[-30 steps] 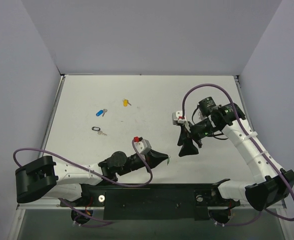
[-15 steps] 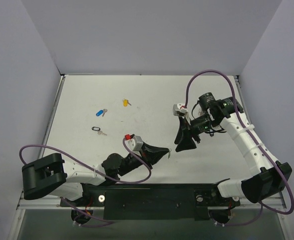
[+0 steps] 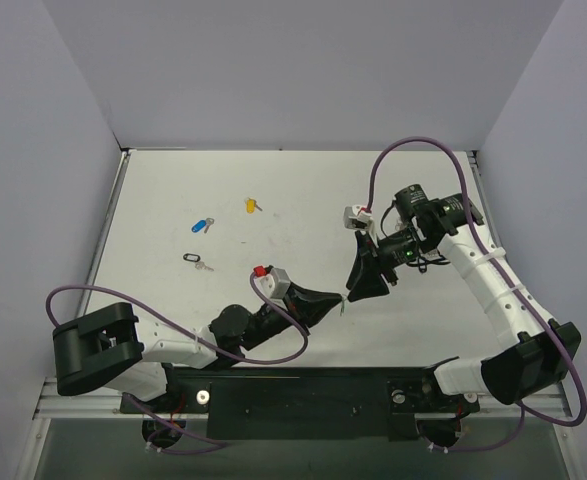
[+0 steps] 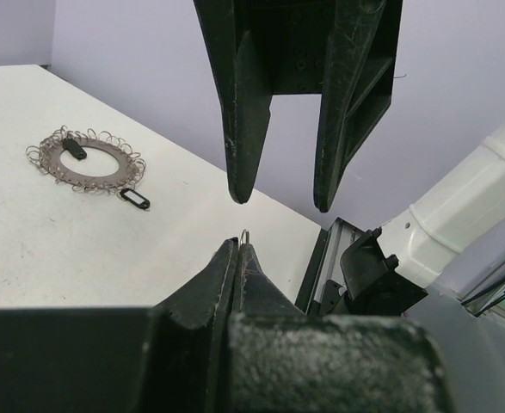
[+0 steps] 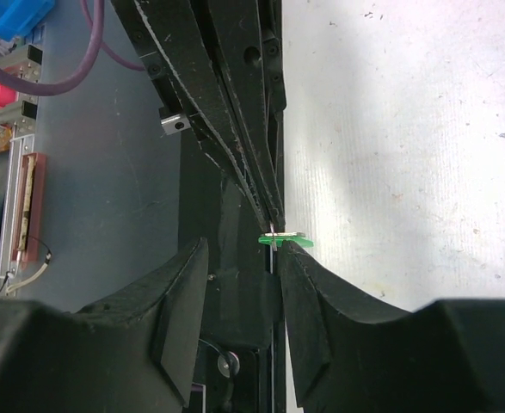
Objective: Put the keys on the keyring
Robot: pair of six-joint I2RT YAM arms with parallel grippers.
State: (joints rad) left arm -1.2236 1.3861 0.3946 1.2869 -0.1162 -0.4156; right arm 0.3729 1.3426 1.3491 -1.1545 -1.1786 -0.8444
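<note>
Handover in hand: the left pincer (image 4: 239, 249) clamps the green key (image 5: 286, 238) (barely poking out). The right pincer (image 4: 280, 200), jaws apart astride it, should close squarely next.

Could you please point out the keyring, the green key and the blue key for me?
keyring (image 4: 52, 161), left wrist view, left side of its flat band.
green key (image 5: 286, 238), right wrist view, its plastic head.
blue key (image 3: 200, 225), top view, its blue head.

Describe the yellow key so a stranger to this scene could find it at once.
On the left half of the table, three small keys lie apart. The yellow key is farthest back and furthest right; the blue key and black key lie nearer. Only its head is yellow.
</note>
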